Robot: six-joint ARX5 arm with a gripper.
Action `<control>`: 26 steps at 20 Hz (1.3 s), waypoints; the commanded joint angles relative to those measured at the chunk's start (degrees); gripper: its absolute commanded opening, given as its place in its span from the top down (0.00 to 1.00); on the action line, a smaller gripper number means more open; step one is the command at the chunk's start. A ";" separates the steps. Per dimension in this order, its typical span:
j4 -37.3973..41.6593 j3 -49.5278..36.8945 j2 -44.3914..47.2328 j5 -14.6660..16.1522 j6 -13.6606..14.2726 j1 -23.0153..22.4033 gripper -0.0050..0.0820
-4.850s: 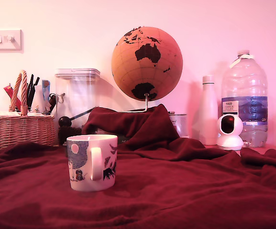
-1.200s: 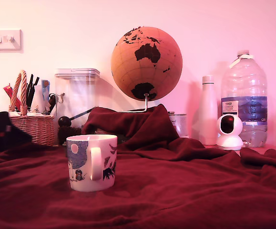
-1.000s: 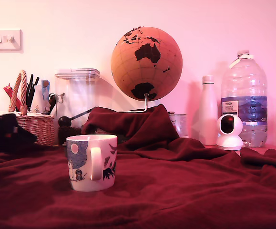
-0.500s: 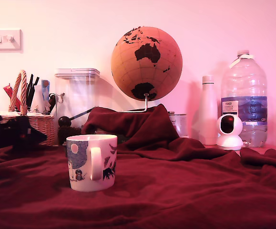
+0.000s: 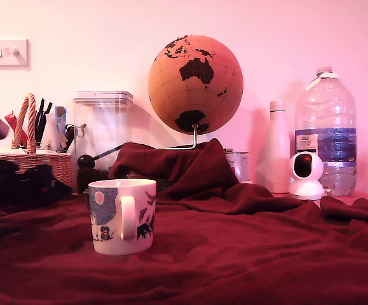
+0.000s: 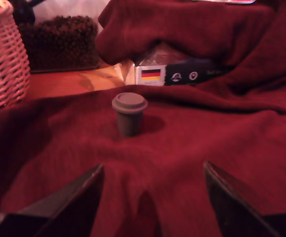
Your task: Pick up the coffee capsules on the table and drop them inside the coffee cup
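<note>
- Sitting upright on the red cloth, one grey-brown coffee capsule (image 6: 129, 113), lid up, ahead of the fingers (image 6: 76, 200) and roughly centred on the gap between them.
- Fingers apart, nothing held; capsule well clear of both tips, no contact.
- Gripper (image 6: 152, 173) low over the cloth; in the exterior view it's only a dark mass (image 5: 25, 184) at that view's left, in front of the basket, detail unreadable.
- Coffee cup (image 5: 122, 216) upright on the cloth, handle facing the camera, moon print on its left side in the exterior view. Not in the wrist view.
- Capsule not visible in the exterior view.
- Counter (image 5: 247, 254) covered by deep-red fleece with soft folds, bunched into a hump behind the cup.
- Behind the capsule in the wrist view: wicker basket (image 6: 2, 54), a container of dark coffee beans (image 6: 59, 42), and a box with a black-red-yellow flag label (image 6: 170, 75) half buried under a cloth fold.
- Back row against the wall, exterior view: clear canister (image 5: 104, 130), cork globe (image 5: 196, 84), white bottle (image 5: 277, 149), small white camera (image 5: 306, 175), large water bottle (image 5: 327, 130); wall switch (image 5: 4, 52) upper left.
- Cup interior hidden from both views.
</note>
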 commanded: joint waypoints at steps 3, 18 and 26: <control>0.17 2.45 2.56 0.72 0.04 -0.42 0.27; -11.21 14.71 5.64 1.86 2.84 -1.51 0.27; -16.00 22.16 10.86 1.88 2.86 -1.70 0.27</control>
